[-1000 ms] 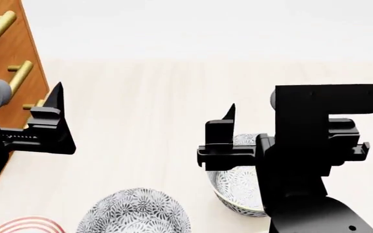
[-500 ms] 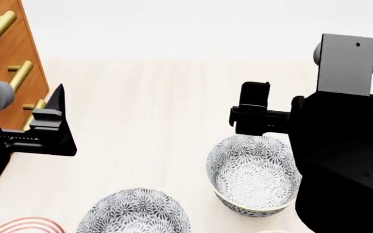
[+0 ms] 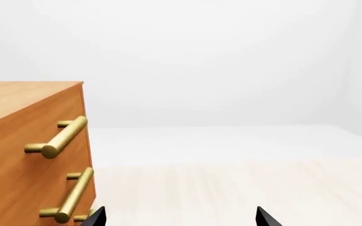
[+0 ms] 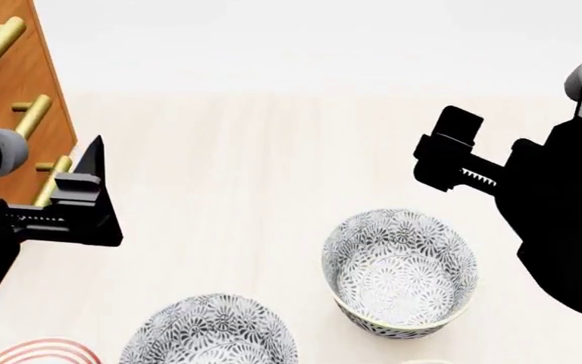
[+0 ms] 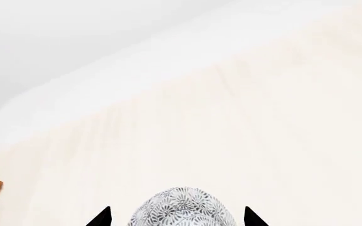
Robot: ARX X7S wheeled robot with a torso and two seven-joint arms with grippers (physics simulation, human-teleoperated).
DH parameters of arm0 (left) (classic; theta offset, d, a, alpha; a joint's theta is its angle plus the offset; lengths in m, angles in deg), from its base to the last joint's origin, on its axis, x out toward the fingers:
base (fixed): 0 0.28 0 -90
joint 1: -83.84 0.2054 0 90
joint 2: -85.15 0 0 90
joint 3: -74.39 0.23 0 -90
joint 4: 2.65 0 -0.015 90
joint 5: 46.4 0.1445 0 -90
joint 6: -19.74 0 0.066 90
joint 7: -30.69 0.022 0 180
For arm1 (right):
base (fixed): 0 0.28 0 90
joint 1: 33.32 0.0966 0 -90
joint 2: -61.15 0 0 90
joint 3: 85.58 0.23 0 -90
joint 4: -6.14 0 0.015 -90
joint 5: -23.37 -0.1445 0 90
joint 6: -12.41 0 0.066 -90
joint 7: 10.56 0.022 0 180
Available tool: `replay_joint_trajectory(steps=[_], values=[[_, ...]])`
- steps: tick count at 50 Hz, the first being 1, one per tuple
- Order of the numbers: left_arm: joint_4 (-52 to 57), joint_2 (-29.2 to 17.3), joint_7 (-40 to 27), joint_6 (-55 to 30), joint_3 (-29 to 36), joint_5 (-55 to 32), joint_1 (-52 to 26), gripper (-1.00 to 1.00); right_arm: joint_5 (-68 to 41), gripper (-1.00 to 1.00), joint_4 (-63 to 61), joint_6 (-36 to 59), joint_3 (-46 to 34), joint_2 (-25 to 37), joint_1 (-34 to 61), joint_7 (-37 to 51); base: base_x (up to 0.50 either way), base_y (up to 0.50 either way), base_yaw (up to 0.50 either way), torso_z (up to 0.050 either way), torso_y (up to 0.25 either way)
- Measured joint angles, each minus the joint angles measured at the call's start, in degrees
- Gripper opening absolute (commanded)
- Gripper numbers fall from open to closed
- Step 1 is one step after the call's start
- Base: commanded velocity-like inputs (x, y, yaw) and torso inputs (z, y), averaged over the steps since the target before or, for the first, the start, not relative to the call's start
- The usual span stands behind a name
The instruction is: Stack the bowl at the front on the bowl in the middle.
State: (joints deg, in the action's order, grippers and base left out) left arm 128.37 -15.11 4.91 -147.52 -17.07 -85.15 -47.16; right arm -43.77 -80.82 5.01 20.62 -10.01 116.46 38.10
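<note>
The cabinet (image 4: 13,98) is standing at the far left. The left gripper (image 3: 179,220) is hanging beside it over bare table (image 4: 251,152), its jaws spread wide and holding nothing, well away from any bowl. A red-ringed dish (image 4: 39,352) is peeking in at the near edge.

Next to it, the left bowl (image 4: 210,332) is sitting cut off by the frame, and the right bowl (image 4: 397,273) is sitting upright a little farther out, its hollow showing. The two are apart, with nothing stacked. Which one counts as the front bowl and which as the middle one is hard to settle from these views.

The right gripper (image 5: 175,219) is hovering above and beyond the right bowl, released and empty. Its own camera is showing a patterned bowl low between the fingertips, though I cannot tell which bowl.

By my reading, the reach is the step in hand, with no grasp begun. The next move is calling for the right gripper to lower over the front bowl's rim, one finger inside and one outside, and to close before lifting.
</note>
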Motion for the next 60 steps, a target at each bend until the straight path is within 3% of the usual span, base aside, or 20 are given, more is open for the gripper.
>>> replay_joint_trajectory(steps=[34, 60], values=[[-0.36, -0.47, -1.60, -0.49, -0.56, -2.56, -0.48, 1.00, 1.01, 1.00, 14.16, -6.06, 0.91, 2.88, -2.19, -5.23, 0.00, 0.00, 0.00, 0.000, 0.000], [-0.98, -1.09, -2.66, -0.03, -0.39, -3.98, -0.63, 1.00, 6.09, 1.00, 23.30, -11.94, -4.14, 3.71, -3.81, -12.38, 0.00, 0.00, 0.00, 0.000, 0.000]])
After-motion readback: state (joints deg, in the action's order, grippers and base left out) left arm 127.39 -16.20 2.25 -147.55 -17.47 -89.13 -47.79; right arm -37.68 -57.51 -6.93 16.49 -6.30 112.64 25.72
